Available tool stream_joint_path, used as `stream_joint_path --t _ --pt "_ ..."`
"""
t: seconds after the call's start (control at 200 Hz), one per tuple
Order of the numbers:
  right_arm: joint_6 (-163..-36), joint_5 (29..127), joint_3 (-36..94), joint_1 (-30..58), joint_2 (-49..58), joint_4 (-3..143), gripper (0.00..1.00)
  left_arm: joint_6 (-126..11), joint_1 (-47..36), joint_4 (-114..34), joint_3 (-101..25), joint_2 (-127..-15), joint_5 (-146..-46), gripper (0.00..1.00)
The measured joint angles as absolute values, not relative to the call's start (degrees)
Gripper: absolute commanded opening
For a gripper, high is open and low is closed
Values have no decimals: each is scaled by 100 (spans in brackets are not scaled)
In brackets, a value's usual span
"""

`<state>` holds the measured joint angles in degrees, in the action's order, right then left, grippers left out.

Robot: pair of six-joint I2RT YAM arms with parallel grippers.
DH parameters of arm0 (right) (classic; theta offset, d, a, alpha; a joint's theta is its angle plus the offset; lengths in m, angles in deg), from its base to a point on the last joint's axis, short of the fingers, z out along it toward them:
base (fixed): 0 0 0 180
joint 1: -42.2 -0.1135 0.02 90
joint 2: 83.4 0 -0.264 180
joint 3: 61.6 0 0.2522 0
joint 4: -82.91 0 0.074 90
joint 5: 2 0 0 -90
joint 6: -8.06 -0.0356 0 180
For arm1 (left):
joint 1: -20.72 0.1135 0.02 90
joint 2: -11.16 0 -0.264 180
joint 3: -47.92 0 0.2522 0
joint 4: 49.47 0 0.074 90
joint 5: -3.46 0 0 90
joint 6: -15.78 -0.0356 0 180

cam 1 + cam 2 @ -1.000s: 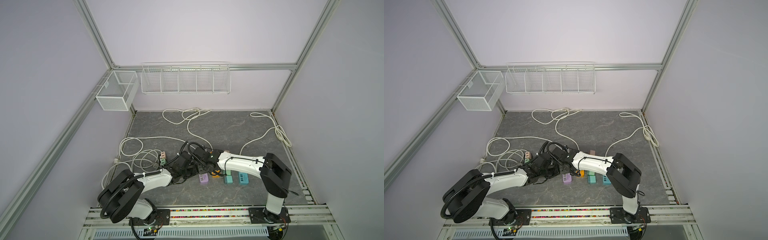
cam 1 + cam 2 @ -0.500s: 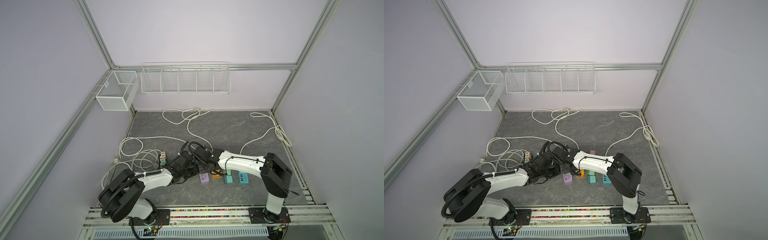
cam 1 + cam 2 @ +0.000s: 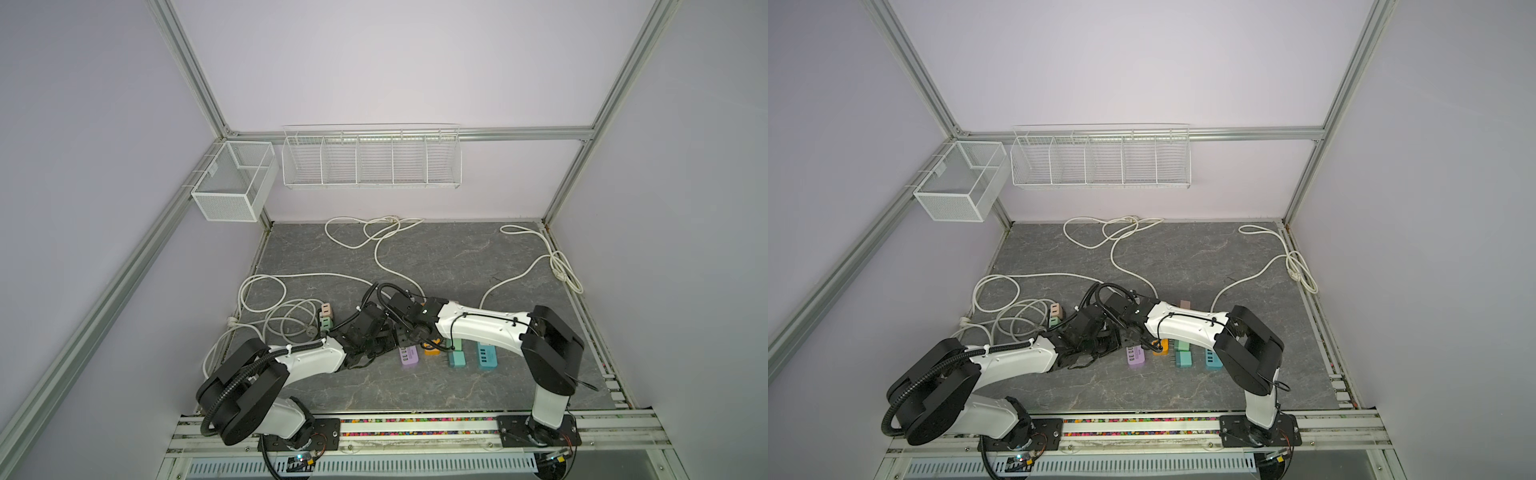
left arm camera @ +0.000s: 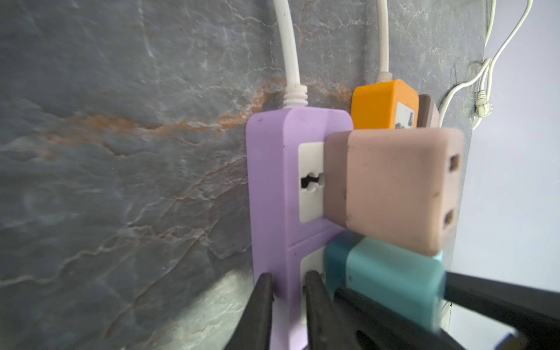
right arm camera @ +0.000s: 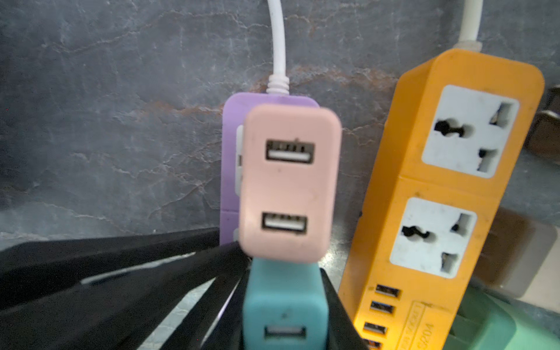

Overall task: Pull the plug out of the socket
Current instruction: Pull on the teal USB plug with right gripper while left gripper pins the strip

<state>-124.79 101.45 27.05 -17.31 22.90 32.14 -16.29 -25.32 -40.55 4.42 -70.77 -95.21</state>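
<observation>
A purple power strip [image 4: 269, 181] lies on the grey floor, and in both top views only its near end [image 3: 408, 356] shows past the arms. Two plugs stand in it: a pink two-port USB plug [image 5: 288, 185] and, beside it, a teal plug [image 5: 285, 309] whose base sits against the socket face. My right gripper [image 5: 285, 272] is shut on the teal plug, one black finger on each side. My left gripper [image 4: 288, 277] is shut on the strip's long edge near the teal plug [image 4: 391, 285]. The two wrists meet over the strip [image 3: 1136, 357].
An orange power strip [image 5: 375, 242] lies close beside the purple one, with a green block [image 3: 457, 359] and a teal strip [image 3: 487, 356] further right. White cables [image 3: 282, 316] coil on the left and trail to the back. Wire baskets [image 3: 370, 160] hang on the rear wall.
</observation>
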Motion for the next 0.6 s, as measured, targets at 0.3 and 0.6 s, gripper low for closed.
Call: stream_joint_path --t 0.3,0.6 --pt "-12484 10167 2708 -1742 2290 3209 20 -1618 -2543 -4053 440 -7090 -9497 20" --pt "-12503 10195 2585 -1715 2187 3253 18 -1564 -2628 -4177 431 -7143 -9446 20"
